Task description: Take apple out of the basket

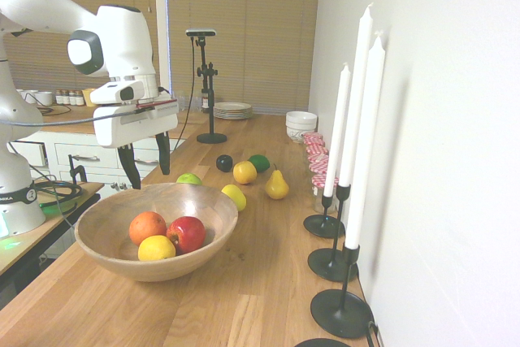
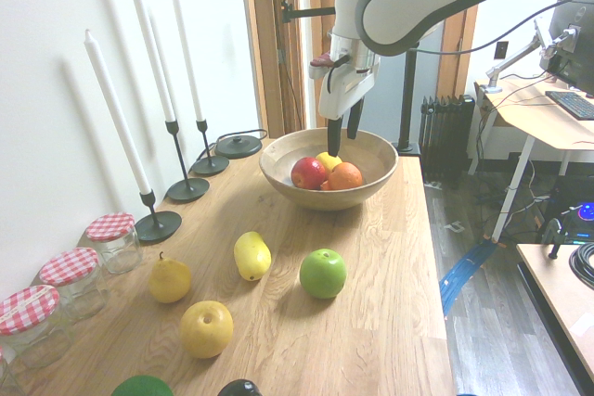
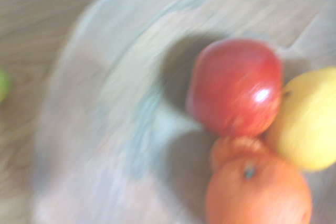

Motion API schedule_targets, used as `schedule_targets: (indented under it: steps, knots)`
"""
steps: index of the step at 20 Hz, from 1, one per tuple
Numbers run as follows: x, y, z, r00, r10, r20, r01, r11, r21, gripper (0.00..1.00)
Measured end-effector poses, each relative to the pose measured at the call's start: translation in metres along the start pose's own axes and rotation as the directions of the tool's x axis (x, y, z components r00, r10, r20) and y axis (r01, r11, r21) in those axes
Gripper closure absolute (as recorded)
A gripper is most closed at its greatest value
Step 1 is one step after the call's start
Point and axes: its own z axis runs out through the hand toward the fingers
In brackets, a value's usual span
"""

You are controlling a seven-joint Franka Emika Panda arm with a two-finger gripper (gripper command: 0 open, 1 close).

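Three fruits crowd basket (image 1: 106, 237); gripper (image 1: 146, 162) spread above rim; centre over apple (image 1: 188, 233) below, descend straight, avoid orange (image 1: 147, 227).

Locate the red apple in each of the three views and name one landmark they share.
First exterior view: the apple lies in the wooden basket, lower left of centre, right of the orange.
Second exterior view: upper centre, in the basket, left of the orange.
Wrist view: right of centre, blurred, touching the yellow fruit.
Shared landmark: the orange beside the apple.
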Motion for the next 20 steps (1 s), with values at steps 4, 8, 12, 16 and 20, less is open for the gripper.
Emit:
schedule_targets:
  steps: [4,8,12,16,20]
  knots:
    - [0.024,-0.011,0.028,1.0,0.011,0.027,-0.011,1.0,-0.007,0.0]
    - [0.041,-0.03,0.048,0.999,0.009,0.045,-0.008,1.0,-0.019,0.0]
    - [0.052,-0.045,0.068,0.998,0.013,0.061,-0.011,1.0,-0.029,0.0]
    - [0.06,-0.049,0.09,0.997,0.019,0.079,-0.016,0.999,-0.038,0.0]
    - [0.067,-0.048,0.099,0.996,0.019,0.086,-0.016,0.999,-0.036,0.0]
